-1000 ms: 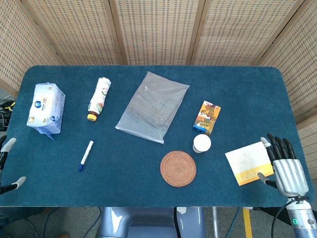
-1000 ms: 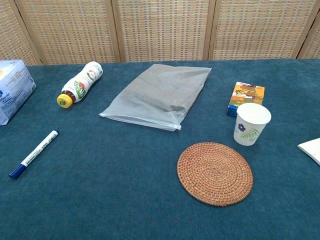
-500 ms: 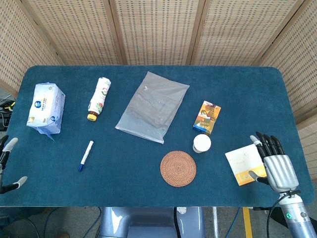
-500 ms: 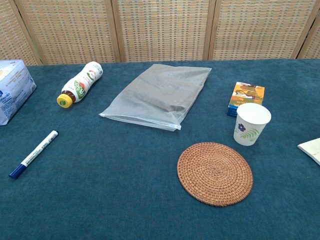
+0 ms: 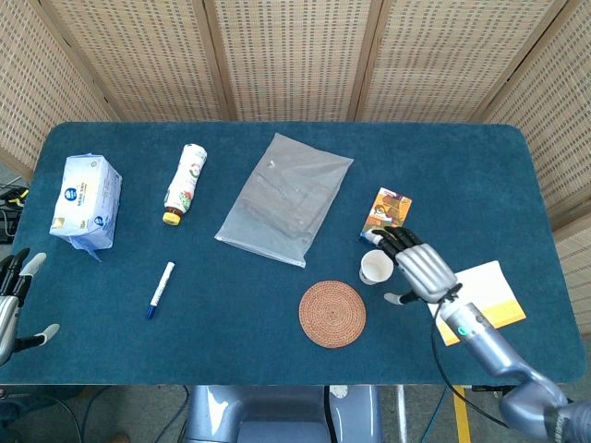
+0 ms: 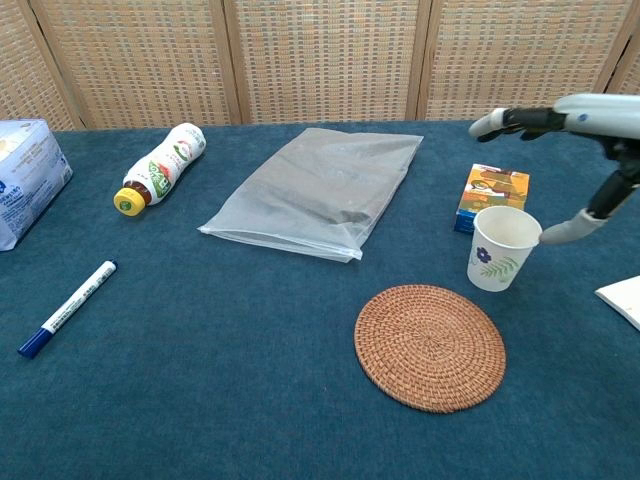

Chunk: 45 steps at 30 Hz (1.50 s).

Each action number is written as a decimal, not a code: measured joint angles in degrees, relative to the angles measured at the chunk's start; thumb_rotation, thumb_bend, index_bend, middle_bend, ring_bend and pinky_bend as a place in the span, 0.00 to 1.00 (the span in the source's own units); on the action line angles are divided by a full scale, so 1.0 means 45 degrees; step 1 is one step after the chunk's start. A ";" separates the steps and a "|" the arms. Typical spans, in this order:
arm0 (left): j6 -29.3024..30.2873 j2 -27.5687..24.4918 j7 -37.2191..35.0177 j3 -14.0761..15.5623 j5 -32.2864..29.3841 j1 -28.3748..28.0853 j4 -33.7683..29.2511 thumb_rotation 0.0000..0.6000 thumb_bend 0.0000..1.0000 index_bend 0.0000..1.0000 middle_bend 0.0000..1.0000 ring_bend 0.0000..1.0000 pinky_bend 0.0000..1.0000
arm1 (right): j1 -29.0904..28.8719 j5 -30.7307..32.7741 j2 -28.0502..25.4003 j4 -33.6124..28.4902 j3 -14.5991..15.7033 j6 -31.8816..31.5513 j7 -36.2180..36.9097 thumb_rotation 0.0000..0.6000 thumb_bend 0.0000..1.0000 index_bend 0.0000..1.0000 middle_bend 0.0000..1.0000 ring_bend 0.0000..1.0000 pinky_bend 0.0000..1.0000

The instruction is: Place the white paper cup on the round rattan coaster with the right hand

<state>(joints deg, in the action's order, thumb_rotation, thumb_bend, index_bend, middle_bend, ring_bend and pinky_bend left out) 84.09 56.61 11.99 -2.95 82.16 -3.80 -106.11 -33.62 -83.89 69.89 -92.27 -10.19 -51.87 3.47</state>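
The white paper cup (image 5: 373,269) (image 6: 502,248), with a blue flower print, stands upright just right of and behind the round rattan coaster (image 5: 332,314) (image 6: 430,346), which lies bare. My right hand (image 5: 420,266) (image 6: 585,112) is at the cup's right side with its fingers spread. The fingers (image 6: 515,121) reach over the cup and the orange carton, and the thumb tip (image 6: 560,231) sits right beside the cup's rim. It holds nothing. My left hand (image 5: 9,309) hangs empty with fingers apart at the table's front left edge.
An orange carton (image 5: 386,217) (image 6: 492,195) stands right behind the cup. A clear plastic bag (image 5: 286,198), a bottle (image 5: 185,183), a marker (image 5: 159,289) and a tissue pack (image 5: 85,198) lie to the left. A yellow-white booklet (image 5: 489,295) lies under my right forearm.
My right hand has swept from the table's front right edge leftward to the cup's side. The left hand has shifted slightly. The cup and the coaster have not moved.
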 measured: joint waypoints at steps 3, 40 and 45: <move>-0.0142 -0.0006 -0.0015 -0.0024 -0.0128 -0.0072 0.0024 1.00 0.05 0.00 0.00 0.00 0.00 | -0.0569 0.0953 0.0540 0.0402 -0.0180 0.0819 -0.0710 1.00 0.00 0.07 0.08 0.03 0.08; -0.0196 -0.0159 -0.0408 0.0100 -0.0047 -0.0184 0.0087 1.00 0.05 0.00 0.00 0.00 0.00 | -0.1745 0.2534 0.0777 -0.1444 0.0498 0.0101 -0.4820 1.00 0.12 0.37 0.50 0.51 0.53; -0.0172 -0.0151 -0.0381 0.0130 -0.0015 -0.0179 0.0067 1.00 0.05 0.00 0.00 0.00 0.00 | -0.2041 0.2309 0.0411 -0.2351 0.0623 0.0537 -0.5002 1.00 0.12 0.37 0.50 0.51 0.53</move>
<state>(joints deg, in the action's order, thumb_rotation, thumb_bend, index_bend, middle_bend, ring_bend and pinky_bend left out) 83.32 55.94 10.27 -2.36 82.09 -4.60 -105.81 -42.81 -73.50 71.74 -102.85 -7.39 -49.46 -19.04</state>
